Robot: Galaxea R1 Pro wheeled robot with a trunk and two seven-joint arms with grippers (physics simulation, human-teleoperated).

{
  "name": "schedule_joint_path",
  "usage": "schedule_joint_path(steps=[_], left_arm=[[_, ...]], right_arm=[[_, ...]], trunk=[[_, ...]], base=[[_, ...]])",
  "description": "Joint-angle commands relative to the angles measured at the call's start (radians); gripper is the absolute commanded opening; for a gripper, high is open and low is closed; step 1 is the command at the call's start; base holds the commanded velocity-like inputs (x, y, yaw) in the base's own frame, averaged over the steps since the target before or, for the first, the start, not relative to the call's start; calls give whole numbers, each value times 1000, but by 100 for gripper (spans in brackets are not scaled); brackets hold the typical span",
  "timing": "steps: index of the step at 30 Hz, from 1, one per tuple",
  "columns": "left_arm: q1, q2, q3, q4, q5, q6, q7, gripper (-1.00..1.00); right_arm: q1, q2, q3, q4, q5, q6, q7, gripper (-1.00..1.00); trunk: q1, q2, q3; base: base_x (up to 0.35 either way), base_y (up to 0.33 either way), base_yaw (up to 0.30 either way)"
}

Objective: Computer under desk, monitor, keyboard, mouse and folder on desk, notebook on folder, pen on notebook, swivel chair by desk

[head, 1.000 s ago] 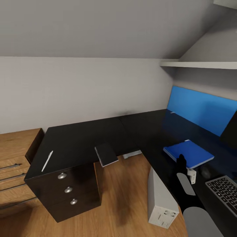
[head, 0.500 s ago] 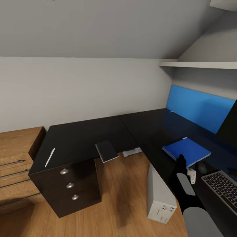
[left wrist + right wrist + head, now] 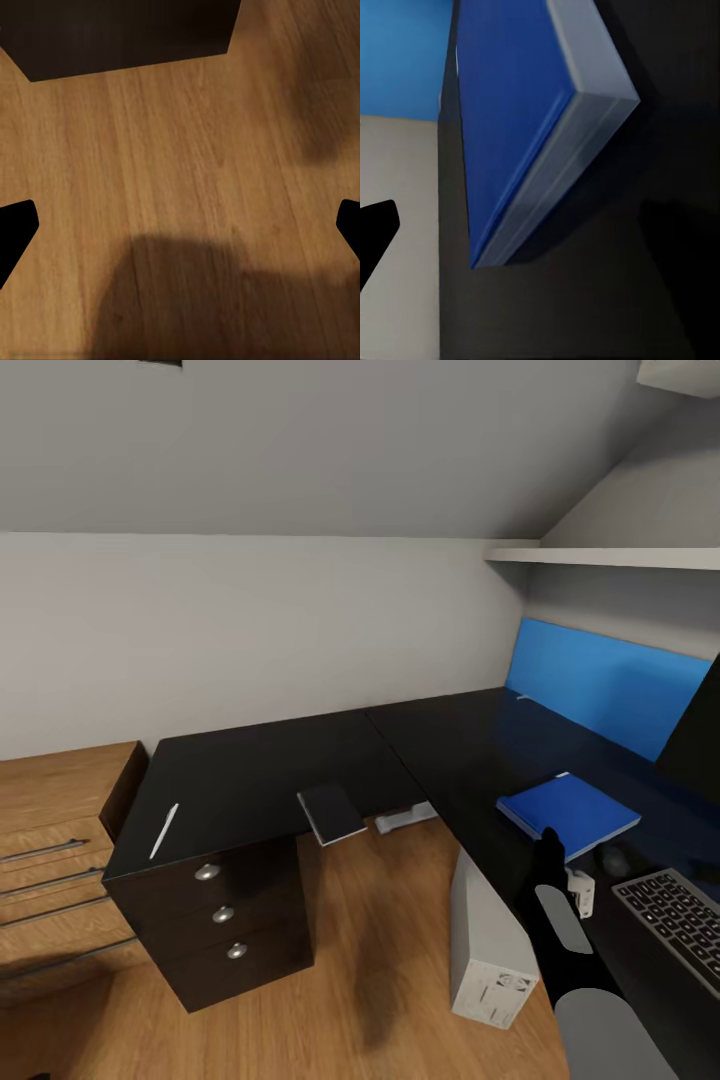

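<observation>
Two open grippers, nothing held; we see the notebook [image 3: 330,813] overhanging the table [image 3: 250,770] edge left of the folder [image 3: 568,814], so a clumsy pinch may knock it off.

Blue folder [image 3: 570,813] lies flat on black desk [image 3: 250,775].

No legible text anywhere; perhaps small print on the computer [image 3: 492,988] front label, too blurred.
</observation>
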Motion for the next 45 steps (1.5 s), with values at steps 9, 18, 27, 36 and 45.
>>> schedule_joint_path(steps=[9,18,27,36,45], left_arm=[[0,1,-8,0,8,-4,8,100],[-1,1,-7,0,8,-4,8,100],[-1,1,-8,0,8,-4,8,100],[-1,2,-6,-13,8,-5,10,100],[0,15,25,-161,15,-3,9,100]], right_arm=[[0,6,1,0,-12,4,-2,100],[6,33,23,3,-11,77,0,100],[22,69,137,28,-9,95,0,100],[30,75,438,77,-12,108,1,100],[30,70,519,79,-17,348,34,100]], trunk=[[0,0,-1],[0,0,-1],[0,0,-1],[0,0,-1],[19,-35,-17]], base=[[-17,14,0],[-168,152,0],[-92,82,0],[-6,5,0],[0,0,0]])
